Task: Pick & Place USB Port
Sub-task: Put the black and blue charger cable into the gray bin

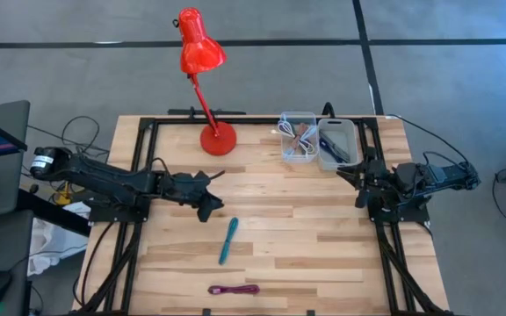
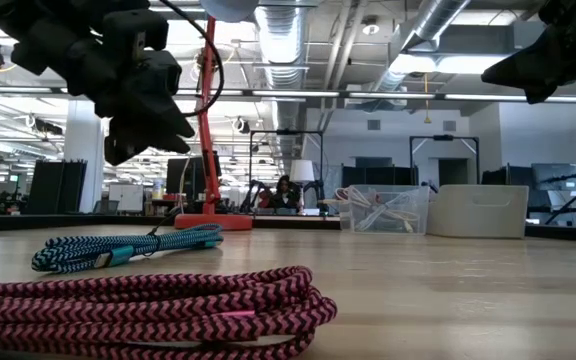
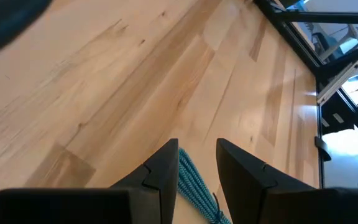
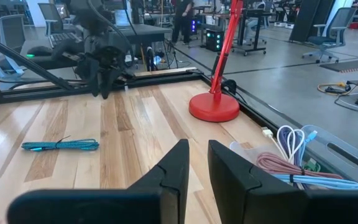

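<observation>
Left tool sits above the desk left of centre, fingers parted by a small gap, nothing held. It hangs above the teal cable, whose braided end shows between the fingers in the left wrist view; no contact. Right tool is near the desk's right edge, just in front of the bins, fingers a narrow gap apart, empty.

Counts: two loose cables on the desk. The teal cable lies bundled near desk centre, towards the front. The magenta cable lies coiled close to the front edge, well apart from both tools. Two bins at the back right, touching side by side: a clear bin with a tangle of cables, count not readable, and a grey bin with a dark item inside, too small to identify. One red lamp, base at the back edge left of the bins.

Hidden or unclear: connector ends of the magenta cable can't be made out. Low view shows the magenta cable cut off at the bottom edge and both tools cropped at the top. A person sits far behind the desk.
</observation>
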Robot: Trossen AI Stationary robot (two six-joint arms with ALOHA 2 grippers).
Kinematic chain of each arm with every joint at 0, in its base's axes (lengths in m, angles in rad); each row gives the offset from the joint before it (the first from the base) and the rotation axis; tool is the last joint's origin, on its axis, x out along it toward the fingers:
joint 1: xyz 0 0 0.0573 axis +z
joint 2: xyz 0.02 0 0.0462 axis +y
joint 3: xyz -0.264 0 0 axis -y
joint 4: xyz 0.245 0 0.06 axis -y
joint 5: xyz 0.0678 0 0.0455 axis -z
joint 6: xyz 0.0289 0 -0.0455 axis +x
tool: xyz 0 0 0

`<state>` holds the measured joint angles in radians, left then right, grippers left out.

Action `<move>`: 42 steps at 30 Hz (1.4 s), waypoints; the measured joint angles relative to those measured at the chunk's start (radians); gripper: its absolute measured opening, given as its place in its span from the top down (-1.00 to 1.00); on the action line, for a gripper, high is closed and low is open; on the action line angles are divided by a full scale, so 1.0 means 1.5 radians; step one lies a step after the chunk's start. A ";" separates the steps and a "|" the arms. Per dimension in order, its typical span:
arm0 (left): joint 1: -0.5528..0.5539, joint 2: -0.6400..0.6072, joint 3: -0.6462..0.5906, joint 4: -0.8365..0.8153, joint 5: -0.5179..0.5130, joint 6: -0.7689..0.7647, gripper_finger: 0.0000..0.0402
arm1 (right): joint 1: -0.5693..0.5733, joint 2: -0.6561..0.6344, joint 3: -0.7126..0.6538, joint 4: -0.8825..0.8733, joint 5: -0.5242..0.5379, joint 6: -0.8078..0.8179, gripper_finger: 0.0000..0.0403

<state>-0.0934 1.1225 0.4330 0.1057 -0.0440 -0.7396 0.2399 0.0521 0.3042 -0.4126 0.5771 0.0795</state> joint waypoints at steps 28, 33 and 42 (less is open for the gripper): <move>-0.002 0.115 -0.002 0.102 -0.055 -0.016 0.38 | 0.000 0.000 0.000 0.000 0.000 0.000 0.73; 0.013 0.165 -0.002 0.103 -0.055 -0.037 0.27 | 0.000 0.000 0.000 0.000 0.000 0.000 0.73; 0.070 0.173 -0.002 0.105 -0.010 -0.033 0.21 | 0.000 0.000 0.000 -0.001 0.000 0.000 0.73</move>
<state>0.0110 1.3827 0.4297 0.2626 -0.0598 -0.7896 0.2401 0.0521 0.3042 -0.4141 0.5770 0.0795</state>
